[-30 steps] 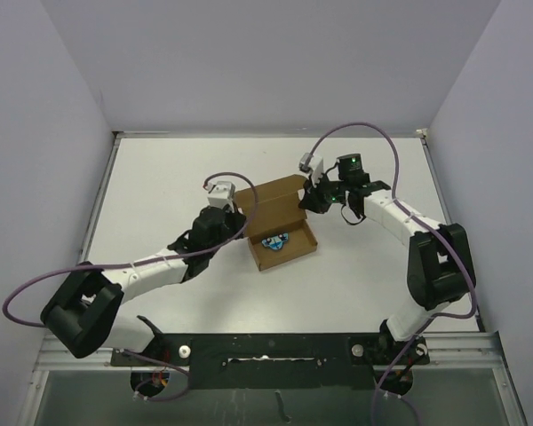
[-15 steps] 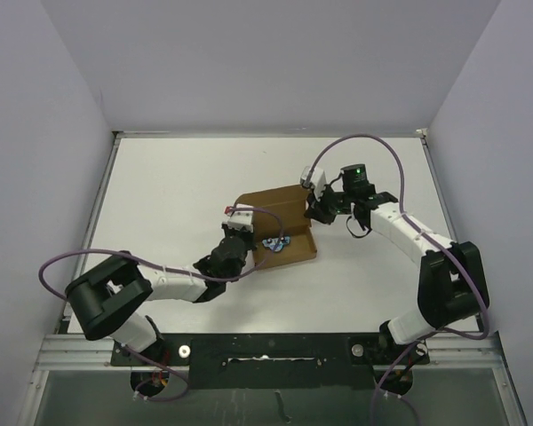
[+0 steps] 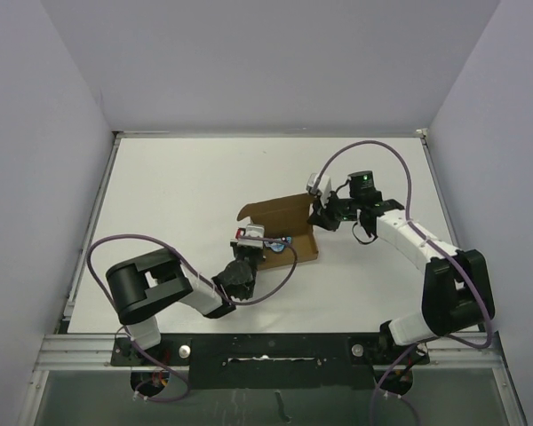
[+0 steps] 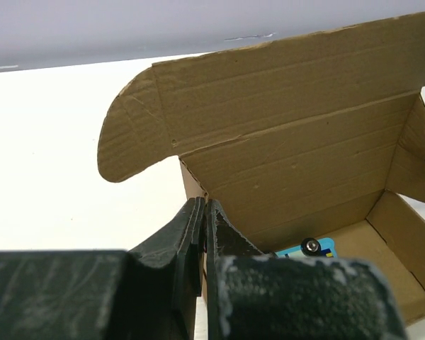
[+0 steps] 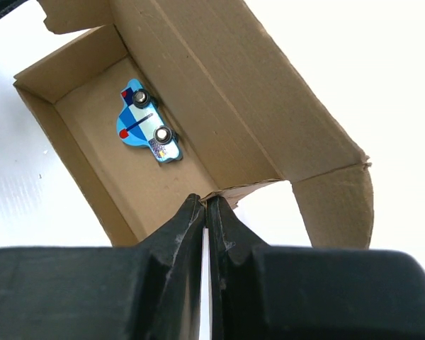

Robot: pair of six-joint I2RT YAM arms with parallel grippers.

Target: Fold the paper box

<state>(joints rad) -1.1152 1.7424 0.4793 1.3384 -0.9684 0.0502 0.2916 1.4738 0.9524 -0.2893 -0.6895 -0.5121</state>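
Note:
The brown paper box (image 3: 282,227) sits mid-table with its tray formed and its lid flap standing up at the back. A small blue toy car (image 3: 276,240) lies inside. My left gripper (image 3: 250,241) is shut on the left side flap of the box's lid; in the left wrist view (image 4: 204,207) the flap edge sits between the jaws, with the box (image 4: 290,142) and the car (image 4: 309,247) beyond. My right gripper (image 3: 321,216) is shut on the right side flap of the box's lid; in the right wrist view (image 5: 207,202) it pinches the flap, with the box (image 5: 198,85) and the car (image 5: 147,124) ahead.
The white table (image 3: 169,195) is enclosed by pale walls on three sides. Purple cables loop from both arms, one (image 3: 160,241) lying near the left arm. A black rail (image 3: 266,346) runs along the near edge.
My left arm has folded back toward the near edge, its gripper moving right and nearer. The box has shifted slightly right and nearer, with its lid now more upright. My right gripper followed to the right.

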